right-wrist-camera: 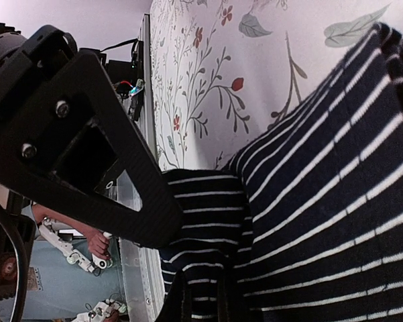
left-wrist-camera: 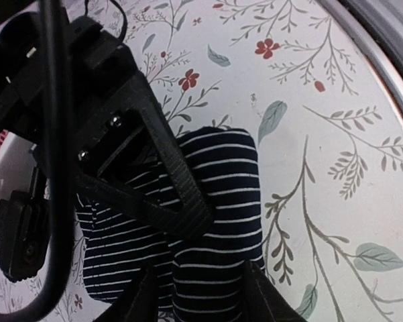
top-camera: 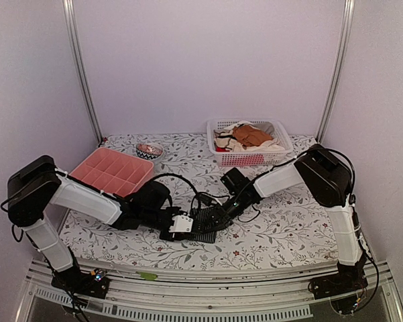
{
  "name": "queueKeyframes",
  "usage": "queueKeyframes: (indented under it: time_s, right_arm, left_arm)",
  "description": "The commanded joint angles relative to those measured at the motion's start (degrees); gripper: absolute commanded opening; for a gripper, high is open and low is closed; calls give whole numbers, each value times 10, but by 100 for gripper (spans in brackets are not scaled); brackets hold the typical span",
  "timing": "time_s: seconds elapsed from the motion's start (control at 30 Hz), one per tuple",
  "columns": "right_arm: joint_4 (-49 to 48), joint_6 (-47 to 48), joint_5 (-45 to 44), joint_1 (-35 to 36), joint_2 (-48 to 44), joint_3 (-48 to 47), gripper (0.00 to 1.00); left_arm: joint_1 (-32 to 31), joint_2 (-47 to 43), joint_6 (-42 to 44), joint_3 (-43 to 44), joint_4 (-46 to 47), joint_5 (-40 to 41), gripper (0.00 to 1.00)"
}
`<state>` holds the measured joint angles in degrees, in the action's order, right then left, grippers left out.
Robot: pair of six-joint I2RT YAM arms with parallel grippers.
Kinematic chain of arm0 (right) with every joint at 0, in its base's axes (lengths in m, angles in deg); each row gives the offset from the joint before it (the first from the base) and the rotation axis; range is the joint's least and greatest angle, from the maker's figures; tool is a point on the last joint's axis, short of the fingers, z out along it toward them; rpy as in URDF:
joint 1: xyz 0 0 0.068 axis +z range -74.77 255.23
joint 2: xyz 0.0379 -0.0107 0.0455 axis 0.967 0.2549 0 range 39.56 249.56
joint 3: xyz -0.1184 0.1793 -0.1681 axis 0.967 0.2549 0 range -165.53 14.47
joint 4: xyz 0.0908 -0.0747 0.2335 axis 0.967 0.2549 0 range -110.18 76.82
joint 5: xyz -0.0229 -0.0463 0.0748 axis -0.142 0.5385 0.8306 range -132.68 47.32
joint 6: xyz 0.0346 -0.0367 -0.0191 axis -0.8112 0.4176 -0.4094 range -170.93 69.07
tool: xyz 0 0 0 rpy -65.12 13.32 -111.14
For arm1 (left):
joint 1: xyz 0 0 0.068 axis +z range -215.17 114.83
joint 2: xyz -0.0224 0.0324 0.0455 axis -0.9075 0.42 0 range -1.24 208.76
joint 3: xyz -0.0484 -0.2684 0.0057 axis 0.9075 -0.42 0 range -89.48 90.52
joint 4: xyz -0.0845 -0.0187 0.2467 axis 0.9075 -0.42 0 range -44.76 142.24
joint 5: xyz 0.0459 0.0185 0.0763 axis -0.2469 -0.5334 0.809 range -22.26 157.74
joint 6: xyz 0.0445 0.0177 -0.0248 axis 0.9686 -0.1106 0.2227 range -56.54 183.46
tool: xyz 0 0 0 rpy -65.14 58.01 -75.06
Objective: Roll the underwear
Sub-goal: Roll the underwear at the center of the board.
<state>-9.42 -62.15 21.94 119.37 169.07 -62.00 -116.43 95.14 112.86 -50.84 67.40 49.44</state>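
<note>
The underwear (top-camera: 204,229), navy with thin white stripes, lies partly bunched on the floral-covered desk (top-camera: 288,228) near its front edge, midway between the two arms. The cloth looks light, soft and limp, likely to sag and unroll unless kept taut, so the best hold appears to be a pinch on a folded edge, not the flat middle. The right tool (left-wrist-camera: 184,211) is pressed together on a pinch of the striped fabric, which rises in a ridge to it. The left tool (left-wrist-camera: 201,302) straddles the near fold with its fingers apart; it does not squeeze the cloth, and whether it is closing cannot be told. Behind stand a pink divided tray (top-camera: 110,171), a small bowl (top-camera: 149,151) and a white basket (top-camera: 249,159) of garments
</note>
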Motion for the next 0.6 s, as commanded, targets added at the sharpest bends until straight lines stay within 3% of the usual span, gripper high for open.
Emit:
queueKeyframes:
  time_s: [0.0, 0.07, 0.2, 0.3, 0.43, 0.57]
  right_arm:
    - [16, 5, -62, -3, 29, 1, 0]
    - [14, 7, -68, -3, 25, 1, 0]
    - [9, 12, -77, -5, 10, 2, 0]
    - [7, 18, -95, -8, -13, 2, 11]
    - [5, 38, -135, -10, -61, 12, 29]
    - [-17, 65, -204, -13, -137, 56, 38]
  left_arm:
    - [-9, 8, 16, 16, -21, 5, 35]
    - [-9, 9, 18, 21, -47, -5, 23]
    - [0, 22, -14, 67, -140, -36, 11]
    - [16, 23, -19, 94, -203, -77, 0]
    - [33, 32, -5, 130, -280, -125, 0]
    - [62, 64, 2, 189, -371, -183, 0]
